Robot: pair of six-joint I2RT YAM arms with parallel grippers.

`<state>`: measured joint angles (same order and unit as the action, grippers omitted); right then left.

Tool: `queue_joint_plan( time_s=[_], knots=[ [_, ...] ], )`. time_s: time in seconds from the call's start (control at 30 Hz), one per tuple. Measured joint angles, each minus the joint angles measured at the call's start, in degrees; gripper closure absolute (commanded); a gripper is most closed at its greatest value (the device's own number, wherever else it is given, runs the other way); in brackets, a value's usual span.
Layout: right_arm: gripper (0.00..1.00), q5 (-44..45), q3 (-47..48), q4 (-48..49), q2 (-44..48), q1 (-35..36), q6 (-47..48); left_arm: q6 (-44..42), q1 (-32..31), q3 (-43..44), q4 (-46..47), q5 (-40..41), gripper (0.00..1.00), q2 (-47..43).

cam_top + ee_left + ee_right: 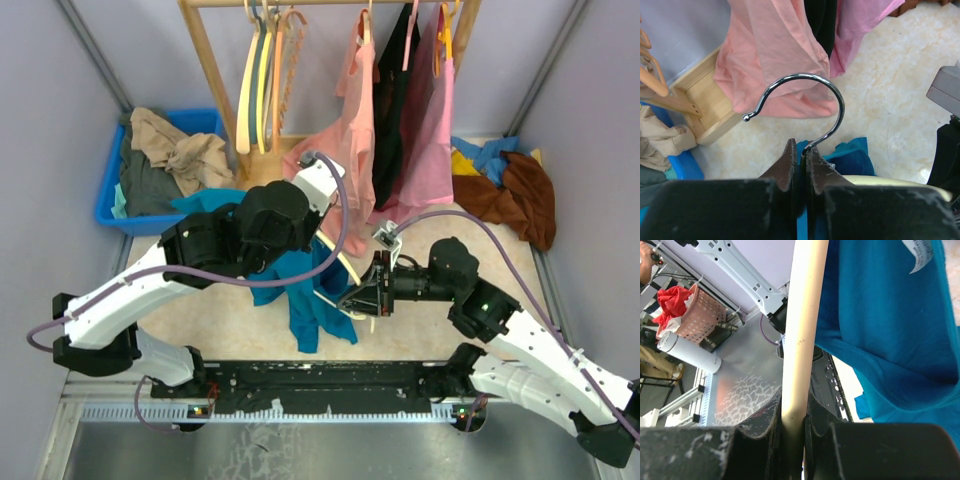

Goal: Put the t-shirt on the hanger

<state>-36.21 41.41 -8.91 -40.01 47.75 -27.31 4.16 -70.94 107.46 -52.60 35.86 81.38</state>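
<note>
– Tabletop from above?
– Pale marbled table (220,310) between lilac walls. A blue bin (108,200) of clothes sits in its far left corner, and a wooden rack (215,80) with pink shirts (350,150) stands along the far edge. The t-shirt (310,300) hangs mid-table off the hanger (340,268). The left arm (150,290) covers its own fingers. Bare room lies by the near left edge.
– Left wrist?
– Left gripper (799,147) is pinched tight on the stem of the hook (805,75). Teal cloth shows beneath, mostly hidden.
– Right wrist?
– Right gripper (792,407) clamps the hanger's cream bar, with the t-shirt draped beside it, cut off by the frame. A pink basket (690,315) stands off the table.
</note>
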Motion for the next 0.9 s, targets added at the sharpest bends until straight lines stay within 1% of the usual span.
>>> queue_joint_plan(
  time_s=[0.23,0.27,0.3,0.4,0.43,0.53,0.57,0.6,0.67,0.73,0.8,0.9],
  knots=[
    [1.00,0.09,0.13,-0.57,0.00,0.00,0.04,-0.35,-0.02,0.04,-1.16,0.02,1.00,0.00],
    [0.98,0.15,0.33,-0.72,-0.02,0.00,0.02,-0.52,-0.02,0.02,-1.11,0.09,1.00,0.00],
    [0.92,0.24,0.48,-0.81,-0.02,0.00,0.02,-0.70,0.00,0.04,-0.96,0.11,1.00,-0.02],
    [0.86,0.63,1.40,-1.49,-0.39,0.00,0.04,-1.64,-0.02,0.02,-0.13,0.50,1.00,-0.28],
    [0.82,0.83,1.90,-1.86,-0.61,0.00,0.07,-2.08,-0.02,0.02,0.13,0.66,1.00,-0.42],
    [0.66,1.95,3.34,-1.86,-0.76,0.00,0.50,-3.23,0.00,0.02,1.07,1.46,1.00,-1.14],
    [0.57,2.29,4.17,-1.84,-0.70,0.00,0.76,-3.39,0.09,0.04,1.18,1.97,1.00,-1.42],
    [0.54,2.80,5.05,-1.88,-0.59,0.00,0.98,-3.58,0.20,0.09,1.25,2.32,1.00,-1.64],
    [0.51,3.72,6.88,-2.16,-0.42,0.00,1.27,-3.89,0.33,0.15,1.53,2.78,1.00,-1.99],
    [0.49,4.90,8.68,-3.54,-0.22,0.00,1.66,-4.13,0.33,0.26,1.86,3.17,1.00,-2.21],
    [0.44,6.67,10.47,-5.92,0.09,0.00,1.70,-4.44,0.33,0.26,2.21,3.34,1.00,-2.45],
    [0.41,8.87,11.72,-8.96,0.55,0.00,1.62,-4.90,0.33,0.26,2.43,3.56,1.00,-2.89]
  ],
)
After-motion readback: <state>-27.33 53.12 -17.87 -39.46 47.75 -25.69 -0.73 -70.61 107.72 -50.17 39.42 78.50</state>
